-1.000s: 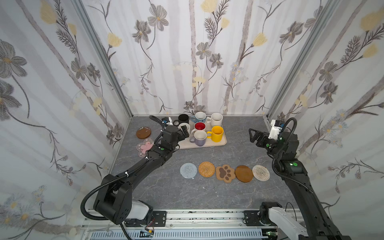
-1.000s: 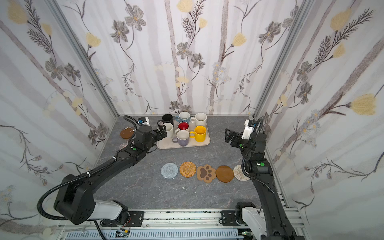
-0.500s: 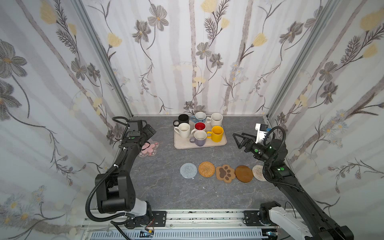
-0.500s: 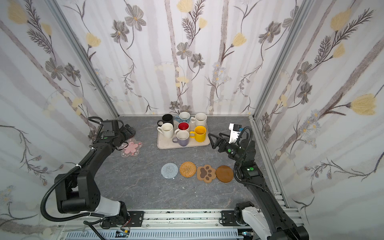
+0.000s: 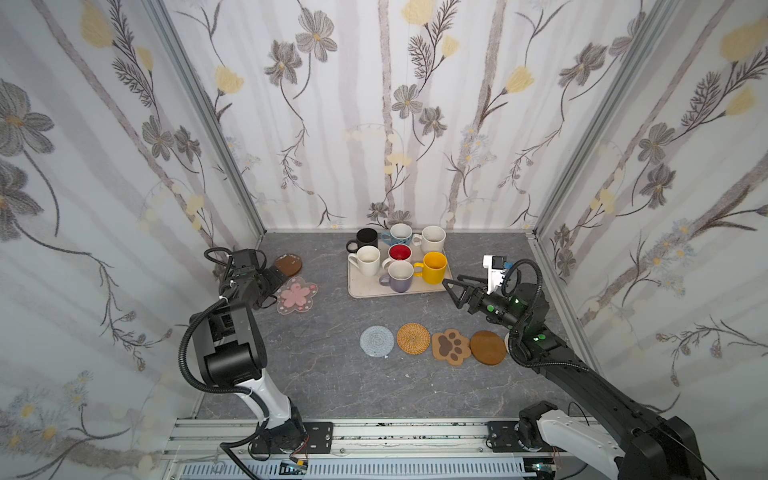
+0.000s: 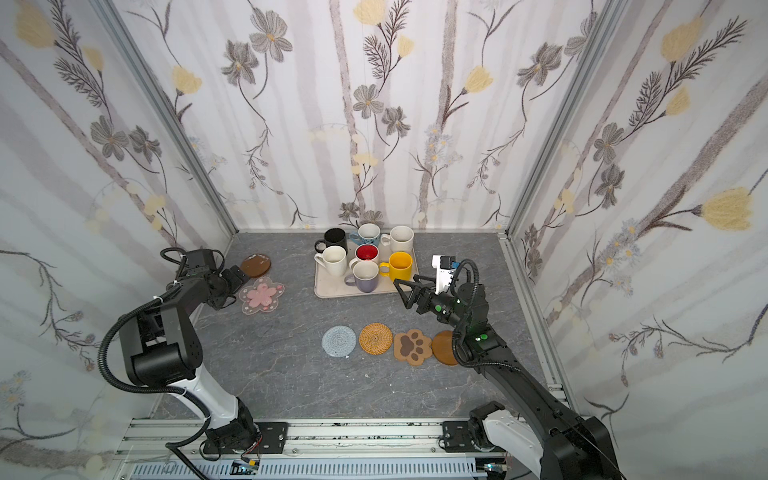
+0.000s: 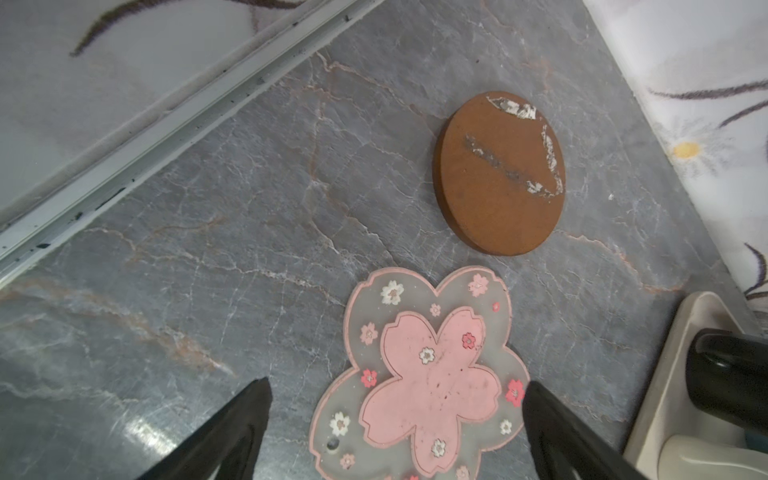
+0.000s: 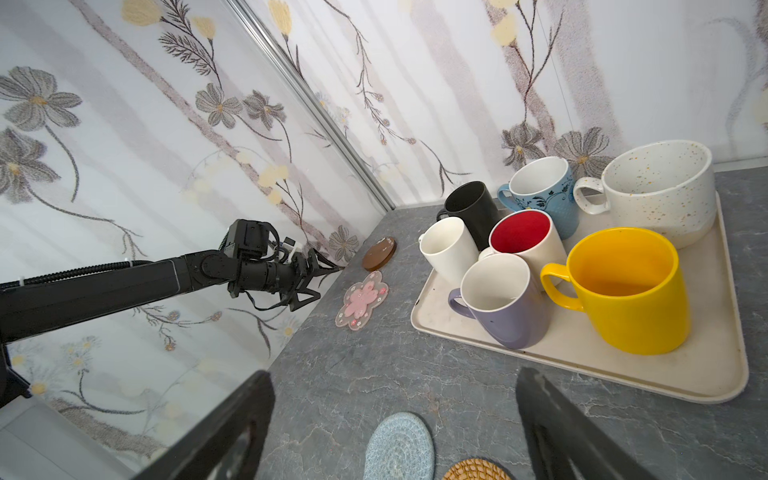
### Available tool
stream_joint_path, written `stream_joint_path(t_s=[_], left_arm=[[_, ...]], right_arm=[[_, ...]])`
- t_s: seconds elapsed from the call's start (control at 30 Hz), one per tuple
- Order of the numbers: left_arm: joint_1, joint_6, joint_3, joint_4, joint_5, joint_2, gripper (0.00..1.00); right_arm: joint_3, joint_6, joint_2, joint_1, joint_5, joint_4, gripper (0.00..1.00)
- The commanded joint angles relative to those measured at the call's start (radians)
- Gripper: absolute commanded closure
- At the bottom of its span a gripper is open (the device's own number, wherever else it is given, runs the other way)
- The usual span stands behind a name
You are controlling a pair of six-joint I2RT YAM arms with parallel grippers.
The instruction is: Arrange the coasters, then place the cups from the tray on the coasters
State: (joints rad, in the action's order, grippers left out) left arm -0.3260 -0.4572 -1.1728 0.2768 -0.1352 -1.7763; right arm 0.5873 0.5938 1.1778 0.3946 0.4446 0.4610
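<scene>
Seven cups stand on the cream tray [image 5: 360, 291] at the back, with the yellow cup [image 5: 434, 267] and lavender cup [image 5: 400, 276] in front. Near the table's front lie a grey-blue coaster [image 5: 376, 340], a rattan one [image 5: 413, 338], a paw one [image 5: 451, 346] and a brown disc [image 5: 488, 347] in a row. At the left lie a pink blossom coaster [image 7: 428, 374] and a second brown disc [image 7: 498, 174]. My left gripper [image 7: 397, 390] hangs open over the blossom. My right gripper [image 5: 451, 289] is open and empty beside the tray's front right corner.
The left wall's metal rail [image 7: 145, 124] runs close behind the left gripper. The right arm's forearm [image 5: 532, 336] hangs over the right end of the coaster row. Bare grey table [image 5: 324, 332] lies between the blossom and the row.
My left arm has swung away from the tray to the left wall and now hangs over the blossom coaster. My right gripper has come left toward the tray's corner.
</scene>
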Motion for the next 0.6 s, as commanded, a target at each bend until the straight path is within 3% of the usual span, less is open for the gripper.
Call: stream_joint_path(t_s=[0.0,0.57], left_arm=[[-0.004,0.06,-0.03,0.002,-0.002,-0.038,0.04],[-0.01,0.09,-0.1,0.0,-0.054,-0.205,0.15]], right_arm=[[0.009,0.003,0.018,0.009,-0.008,0.065,0.09],[0.007,0.019,0.062,0.02,0.008,0.1,0.11]])
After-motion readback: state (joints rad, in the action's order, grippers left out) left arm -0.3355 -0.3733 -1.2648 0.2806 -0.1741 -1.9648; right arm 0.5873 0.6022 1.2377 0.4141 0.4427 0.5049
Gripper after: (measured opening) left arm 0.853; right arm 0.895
